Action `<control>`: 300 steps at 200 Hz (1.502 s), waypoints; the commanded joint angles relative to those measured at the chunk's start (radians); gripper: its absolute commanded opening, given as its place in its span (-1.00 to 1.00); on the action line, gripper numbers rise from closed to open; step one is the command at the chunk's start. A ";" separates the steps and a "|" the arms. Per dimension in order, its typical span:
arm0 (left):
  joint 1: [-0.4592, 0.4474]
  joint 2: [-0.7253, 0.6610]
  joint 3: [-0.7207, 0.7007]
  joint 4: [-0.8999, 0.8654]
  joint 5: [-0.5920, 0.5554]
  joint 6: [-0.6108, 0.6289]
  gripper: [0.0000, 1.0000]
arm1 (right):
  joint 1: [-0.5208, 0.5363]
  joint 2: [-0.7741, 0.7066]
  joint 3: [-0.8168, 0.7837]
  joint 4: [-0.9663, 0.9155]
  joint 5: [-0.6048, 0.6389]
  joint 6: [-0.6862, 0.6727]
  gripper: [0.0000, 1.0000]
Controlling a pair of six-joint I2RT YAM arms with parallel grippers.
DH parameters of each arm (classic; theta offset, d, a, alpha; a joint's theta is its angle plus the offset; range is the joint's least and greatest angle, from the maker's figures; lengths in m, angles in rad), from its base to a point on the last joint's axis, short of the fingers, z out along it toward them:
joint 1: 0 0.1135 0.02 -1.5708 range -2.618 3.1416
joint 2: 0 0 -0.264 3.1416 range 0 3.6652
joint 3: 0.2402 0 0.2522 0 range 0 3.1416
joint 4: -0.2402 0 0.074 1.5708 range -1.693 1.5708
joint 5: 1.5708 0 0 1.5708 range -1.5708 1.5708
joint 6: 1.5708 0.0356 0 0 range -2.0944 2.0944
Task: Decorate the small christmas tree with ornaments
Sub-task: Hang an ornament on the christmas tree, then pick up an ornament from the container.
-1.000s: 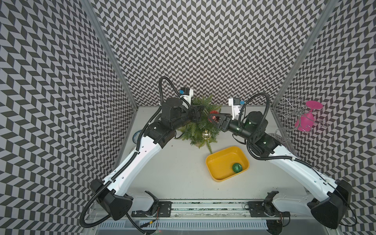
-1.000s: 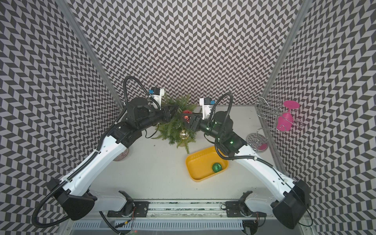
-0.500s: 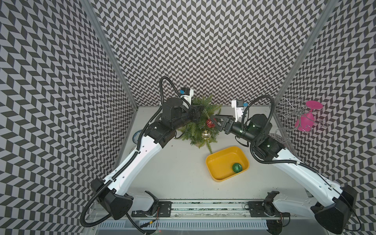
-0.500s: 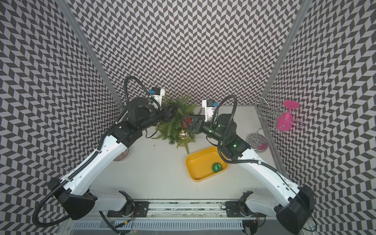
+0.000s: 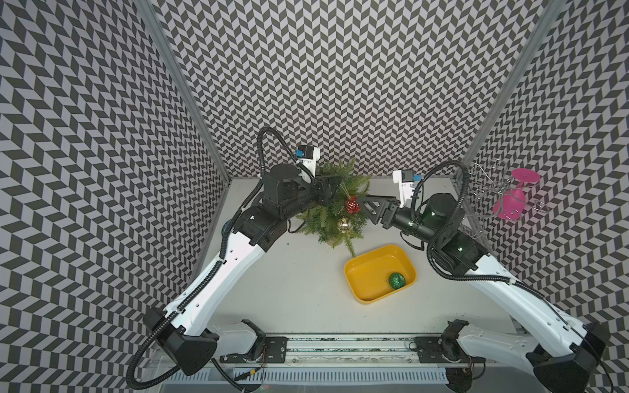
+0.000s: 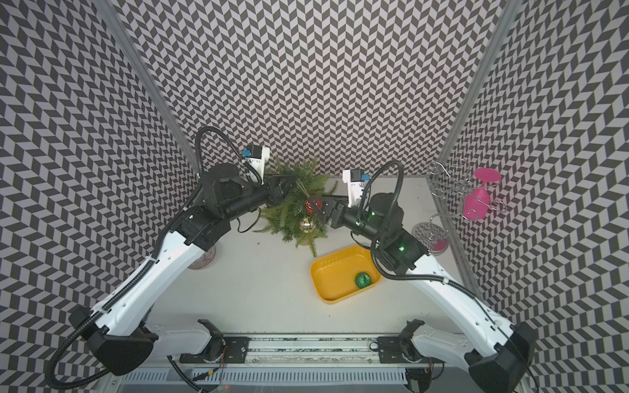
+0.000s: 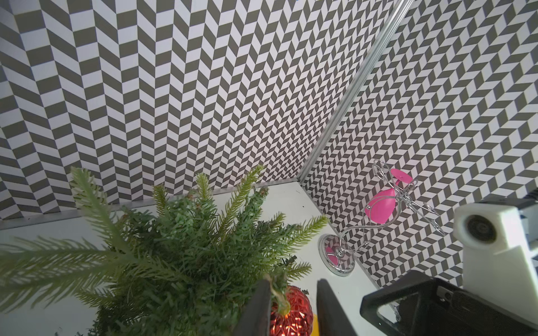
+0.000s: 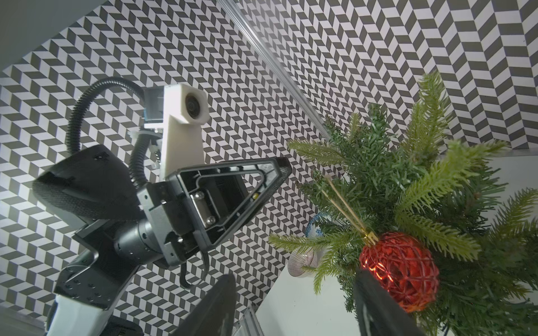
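The small christmas tree [image 5: 325, 217] [image 6: 289, 217] stands at the back of the table. A red ornament [image 5: 352, 205] [image 6: 311, 205] hangs near its top and a gold ornament [image 5: 344, 224] [image 6: 307, 224] lower down. A green ornament [image 5: 397, 281] lies in the yellow tray [image 5: 371, 272]. My left gripper [image 5: 337, 185] [image 7: 294, 283] is open at the treetop, a branch tip and the red ornament's [image 7: 294, 314] string against one finger. My right gripper [image 5: 363, 201] [image 8: 295, 275] stands open beside the red ornament [image 8: 401, 270], holding nothing.
A pink goblet [image 5: 510, 204] hangs on a wire rack [image 6: 430, 234] by the right wall. A glass bowl [image 6: 204, 262] sits under my left arm near the left wall. The yellow tray lies just right of the tree's front.
My right gripper has drawn back a little to the right, leaving the red ornament hanging. My left gripper's jaws have spread a little.
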 commanded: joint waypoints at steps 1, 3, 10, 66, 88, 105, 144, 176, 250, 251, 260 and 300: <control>-0.008 -0.043 0.007 -0.019 0.027 0.007 -0.34 | 0.001 -0.034 -0.010 -0.019 0.016 -0.018 0.30; -0.008 -0.046 0.005 -0.020 0.029 0.007 -0.34 | 0.001 -0.035 -0.010 -0.023 0.017 -0.018 0.30; -0.007 -0.056 -0.001 -0.021 0.033 0.007 -0.33 | 0.001 -0.039 -0.010 -0.034 0.022 -0.020 0.30; -0.005 -0.172 -0.103 -0.036 0.070 0.019 -0.17 | 0.002 -0.079 -0.016 -0.144 0.064 -0.043 0.30; -0.003 -0.218 -0.149 -0.058 0.088 0.022 -0.10 | 0.001 -0.097 -0.018 -0.210 0.100 -0.057 0.30; -0.003 -0.257 -0.196 -0.070 0.112 0.022 -0.04 | 0.001 -0.119 -0.022 -0.265 0.132 -0.064 0.30; -0.003 -0.365 -0.345 -0.057 0.175 0.070 -0.01 | 0.000 -0.167 -0.064 -0.377 0.207 -0.064 0.30; -0.005 -0.429 -0.450 -0.061 0.226 0.094 0.01 | -0.003 -0.191 -0.091 -0.484 0.258 -0.054 0.29; -0.010 -0.532 -0.644 -0.089 0.315 0.096 0.09 | -0.008 -0.193 -0.173 -0.723 0.405 -0.013 0.33; -0.011 -0.533 -0.646 -0.088 0.315 0.096 0.10 | -0.007 -0.192 -0.174 -0.726 0.407 -0.012 0.33; -0.010 -0.546 -0.669 -0.084 0.314 0.089 0.14 | -0.008 -0.184 -0.188 -0.748 0.424 0.000 0.35; -0.019 -0.569 -0.761 -0.050 0.313 0.060 0.15 | -0.011 -0.093 -0.228 -0.815 0.437 0.056 0.44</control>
